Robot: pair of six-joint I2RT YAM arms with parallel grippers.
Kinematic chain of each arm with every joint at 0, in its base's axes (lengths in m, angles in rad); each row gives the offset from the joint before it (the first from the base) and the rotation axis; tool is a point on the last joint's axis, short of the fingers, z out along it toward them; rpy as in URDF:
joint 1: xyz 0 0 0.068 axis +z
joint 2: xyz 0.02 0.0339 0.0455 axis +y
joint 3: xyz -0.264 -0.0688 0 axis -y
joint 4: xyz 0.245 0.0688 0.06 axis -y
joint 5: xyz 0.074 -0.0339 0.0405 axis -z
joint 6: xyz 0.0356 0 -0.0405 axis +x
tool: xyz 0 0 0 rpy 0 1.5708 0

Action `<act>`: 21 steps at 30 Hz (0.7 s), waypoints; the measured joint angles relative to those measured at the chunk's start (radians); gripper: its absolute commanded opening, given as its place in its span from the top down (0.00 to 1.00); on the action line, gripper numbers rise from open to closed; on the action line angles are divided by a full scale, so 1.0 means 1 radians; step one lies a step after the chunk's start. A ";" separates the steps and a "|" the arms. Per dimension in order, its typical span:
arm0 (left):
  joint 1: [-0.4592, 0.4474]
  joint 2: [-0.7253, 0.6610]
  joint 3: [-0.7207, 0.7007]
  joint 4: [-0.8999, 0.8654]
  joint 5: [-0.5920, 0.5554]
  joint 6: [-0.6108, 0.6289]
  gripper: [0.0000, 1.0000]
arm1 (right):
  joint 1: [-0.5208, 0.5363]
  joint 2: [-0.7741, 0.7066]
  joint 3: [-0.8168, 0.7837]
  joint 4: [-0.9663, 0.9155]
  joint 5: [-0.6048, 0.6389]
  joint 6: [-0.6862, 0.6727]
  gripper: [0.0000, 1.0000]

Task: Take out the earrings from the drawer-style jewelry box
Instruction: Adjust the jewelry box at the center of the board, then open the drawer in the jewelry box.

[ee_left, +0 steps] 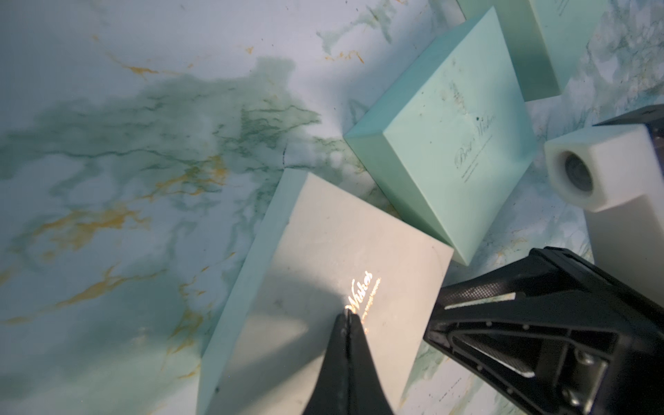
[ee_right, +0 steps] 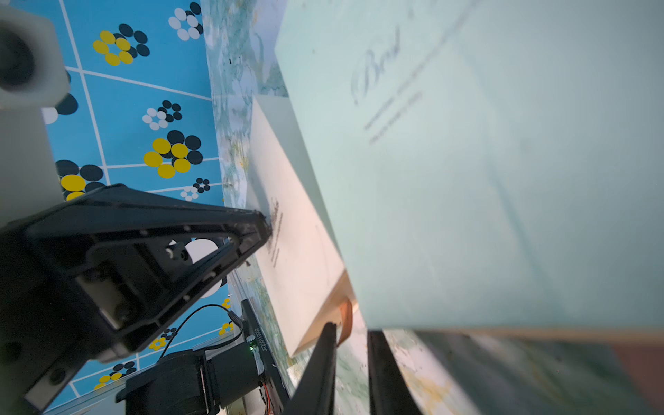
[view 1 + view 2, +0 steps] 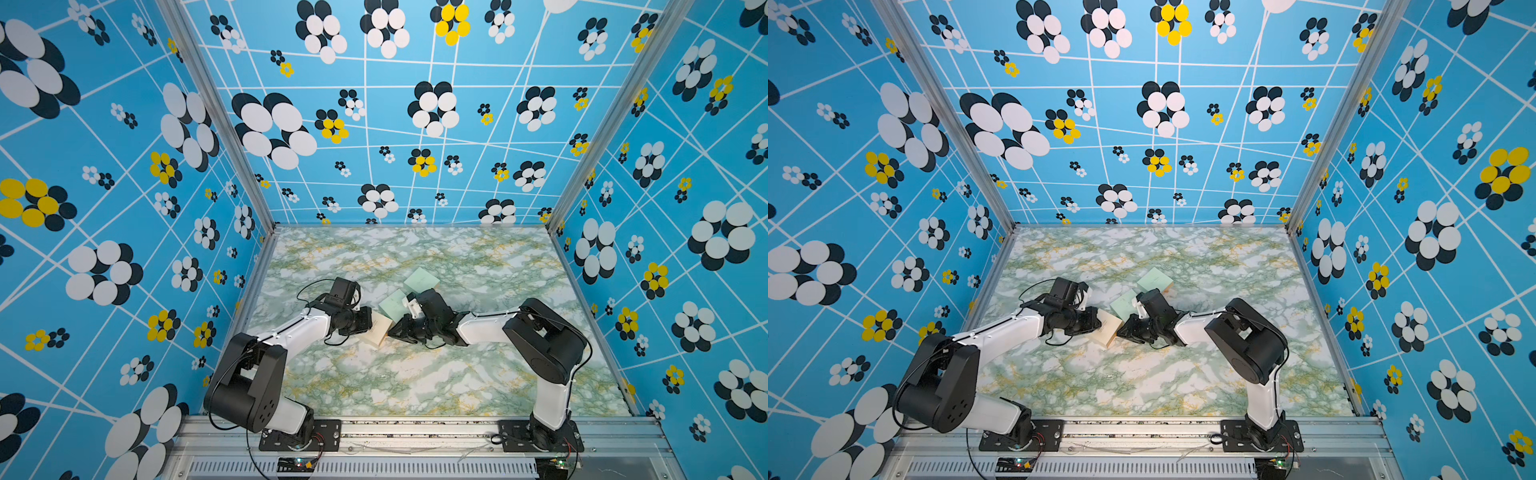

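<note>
The drawer-style jewelry box (image 1: 323,273) is a cream box lying on the marble table, seen in both top views (image 3: 377,331). Its drawer looks closed, and the earrings are hidden. My left gripper (image 1: 347,314) is shut, its tips resting on the lid by the gold lettering; the right wrist view shows the same contact (image 2: 266,225). My right gripper (image 2: 352,333) is at the box's end, open by a narrow gap. An orange-brown ribbon tab (image 2: 345,316) hangs from that end between the fingers, close to one finger (image 2: 328,336).
A mint box (image 1: 449,143) lies right beside the cream one, and another mint box (image 3: 421,279) sits just behind it. In the right wrist view the nearer mint box (image 2: 485,161) fills much of the frame. Blue patterned walls enclose the table (image 3: 415,382).
</note>
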 measured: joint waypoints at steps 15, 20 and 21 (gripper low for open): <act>-0.001 0.005 0.002 0.003 0.001 0.000 0.96 | 0.010 0.001 0.013 -0.005 0.000 0.000 0.81; -0.001 0.005 0.002 0.003 0.001 0.000 0.97 | 0.010 0.012 0.020 -0.013 0.000 0.000 0.82; -0.001 0.005 0.002 0.003 0.001 0.000 0.97 | 0.010 0.014 0.020 -0.014 0.000 0.000 0.82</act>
